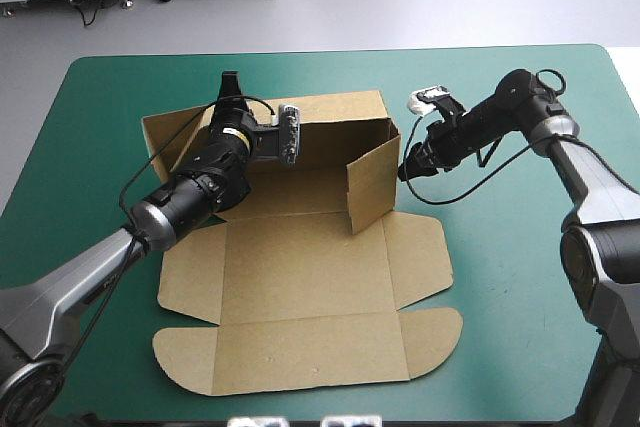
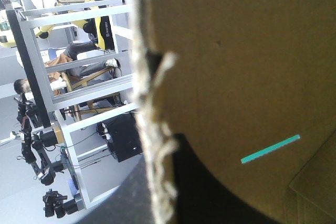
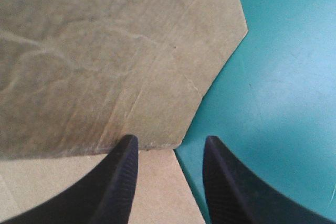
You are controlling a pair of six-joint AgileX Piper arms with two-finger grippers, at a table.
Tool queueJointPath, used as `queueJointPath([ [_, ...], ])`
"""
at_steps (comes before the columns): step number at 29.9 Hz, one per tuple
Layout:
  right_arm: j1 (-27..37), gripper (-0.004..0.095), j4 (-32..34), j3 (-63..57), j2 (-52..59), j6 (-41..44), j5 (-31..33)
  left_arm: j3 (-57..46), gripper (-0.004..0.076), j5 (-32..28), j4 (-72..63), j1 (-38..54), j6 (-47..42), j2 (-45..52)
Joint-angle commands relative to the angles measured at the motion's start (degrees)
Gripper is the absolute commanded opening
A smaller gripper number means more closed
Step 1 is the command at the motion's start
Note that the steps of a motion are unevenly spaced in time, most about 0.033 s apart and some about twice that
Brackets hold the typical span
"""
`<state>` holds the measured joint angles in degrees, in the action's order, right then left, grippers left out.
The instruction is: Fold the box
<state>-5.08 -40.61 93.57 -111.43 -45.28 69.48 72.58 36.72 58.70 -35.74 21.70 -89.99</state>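
The brown box [image 1: 300, 267] lies in the middle of the table with its back wall and right side wall [image 1: 372, 185] raised. Its front flaps and lid lie flat. My left gripper [image 1: 230, 89] is at the left end of the back wall. In the left wrist view a ragged edge of the board [image 2: 236, 51] runs between the black fingers of the left gripper [image 2: 157, 153], which is shut on it. My right gripper [image 1: 403, 169] sits just outside the right wall. It stands open [image 3: 169, 142], with the wall [image 3: 105, 51] close ahead and its outer edge between the fingers.
Bare teal-green cover [image 1: 520, 327] [image 3: 283, 77] lies right of the box and ahead of the right gripper. The flat lid flaps [image 1: 300, 352] reach close to the table's near edge. A thin slot in the board shows teal-green [image 2: 270, 149].
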Motion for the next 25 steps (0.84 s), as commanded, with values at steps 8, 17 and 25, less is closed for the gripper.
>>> queueJointPath([
  [8, -1.3, 0.0380, -0.1, 1.2, 4.0, 2.0, 2.4, 1.3, -0.0010, 0.7, 1.7, -0.3, -0.3, 2.0],
  [17, -2.9, 0.0380, 0.2, 1.2, 4.4, 3.4, 2.4, 1.3, -0.0010, 0.7, 2.0, -0.3, -0.3, 2.0],
  [25, -3.3, 0.0380, 0.3, 1.2, 4.5, 5.0, 2.4, 1.3, -0.0010, 0.7, 2.0, -0.3, -0.3, 2.0],
])
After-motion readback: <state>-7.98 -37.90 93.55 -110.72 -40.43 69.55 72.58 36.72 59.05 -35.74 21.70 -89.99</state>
